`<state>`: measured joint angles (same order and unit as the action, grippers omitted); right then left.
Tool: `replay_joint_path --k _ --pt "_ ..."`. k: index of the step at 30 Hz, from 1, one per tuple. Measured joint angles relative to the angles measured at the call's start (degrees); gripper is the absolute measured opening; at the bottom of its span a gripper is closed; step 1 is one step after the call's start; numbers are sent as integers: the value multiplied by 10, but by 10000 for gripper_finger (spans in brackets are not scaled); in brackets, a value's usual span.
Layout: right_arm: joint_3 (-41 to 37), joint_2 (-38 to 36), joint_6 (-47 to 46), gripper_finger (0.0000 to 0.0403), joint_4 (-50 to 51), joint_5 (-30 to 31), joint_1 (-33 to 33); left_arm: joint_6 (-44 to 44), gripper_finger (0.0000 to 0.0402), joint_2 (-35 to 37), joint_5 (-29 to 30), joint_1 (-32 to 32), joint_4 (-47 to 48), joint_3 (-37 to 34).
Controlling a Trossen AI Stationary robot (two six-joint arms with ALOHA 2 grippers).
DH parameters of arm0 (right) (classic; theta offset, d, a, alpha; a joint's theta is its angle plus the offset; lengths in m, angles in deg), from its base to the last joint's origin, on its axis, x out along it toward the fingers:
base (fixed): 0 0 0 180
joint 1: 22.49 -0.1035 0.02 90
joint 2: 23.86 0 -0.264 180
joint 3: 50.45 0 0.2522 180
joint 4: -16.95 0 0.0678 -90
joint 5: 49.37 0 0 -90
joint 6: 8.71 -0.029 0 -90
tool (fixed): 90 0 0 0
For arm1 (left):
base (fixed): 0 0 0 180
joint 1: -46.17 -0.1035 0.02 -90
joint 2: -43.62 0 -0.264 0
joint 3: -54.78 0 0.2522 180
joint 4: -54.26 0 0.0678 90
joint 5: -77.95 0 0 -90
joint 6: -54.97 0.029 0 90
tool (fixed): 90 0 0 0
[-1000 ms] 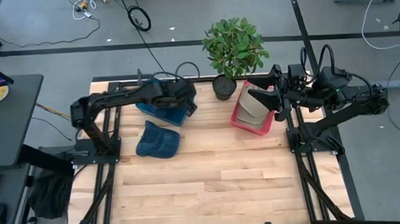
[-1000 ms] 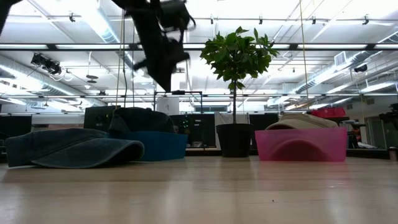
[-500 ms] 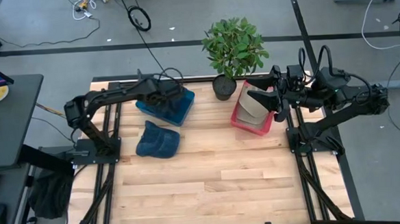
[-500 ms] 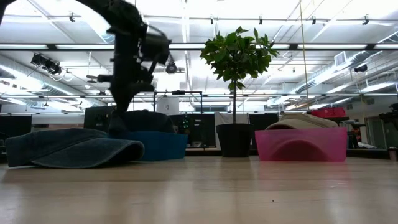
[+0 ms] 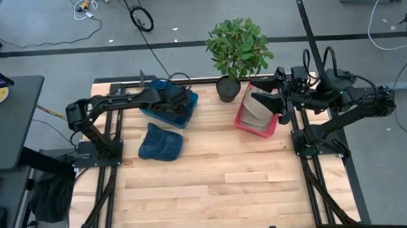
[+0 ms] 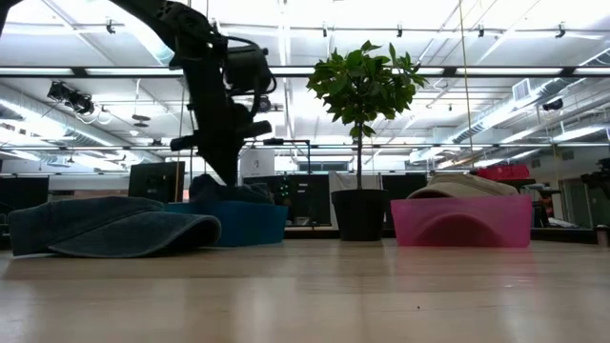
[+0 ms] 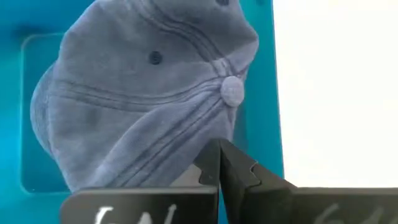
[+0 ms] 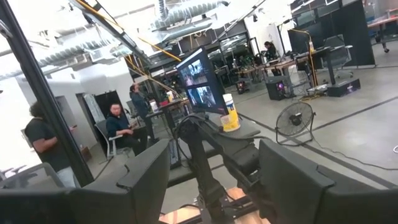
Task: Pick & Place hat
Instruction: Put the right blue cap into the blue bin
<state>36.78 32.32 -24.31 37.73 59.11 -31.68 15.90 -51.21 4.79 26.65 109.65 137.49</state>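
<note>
Your left end effector (image 7: pixel 219 163) sits closed just above the cap (image 7: pixel 146 93) in the blue bin (image 5: pixel 169 105), while your right end effector (image 5: pixel 276 103) waits partly open high above the pink bin (image 5: pixel 245 119).

1. The blue bin (image 5: pixel 177 112) is partly covered from above by the left end effector (image 5: pixel 177 98); the hat inside it barely shows there.
2. In the left wrist view, the hat (image 7: pixel 143 93) runs under that end effector at the frame's edge.
3. The tan hat (image 5: pixel 259 105) in the pink bin (image 5: pixel 248 122) is partly hidden by the right end effector (image 5: pixel 273 102).
</note>
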Motion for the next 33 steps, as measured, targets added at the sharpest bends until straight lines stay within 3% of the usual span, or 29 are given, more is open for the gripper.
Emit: replay_joint_path --k 7,17,23,33 --pt "0 0 -4 249 -1 0 0 -22 2 0 37 2 82 0" --pt "0 0 -4 249 -1 1 0 41 2 -6 78 -3 131 0" --pt "0 0 -2 249 -1 1 1 85 2 -23 70 -30 155 0" --pt "0 15 -4 249 -1 1 4 73 2 -23 58 -31 161 23"
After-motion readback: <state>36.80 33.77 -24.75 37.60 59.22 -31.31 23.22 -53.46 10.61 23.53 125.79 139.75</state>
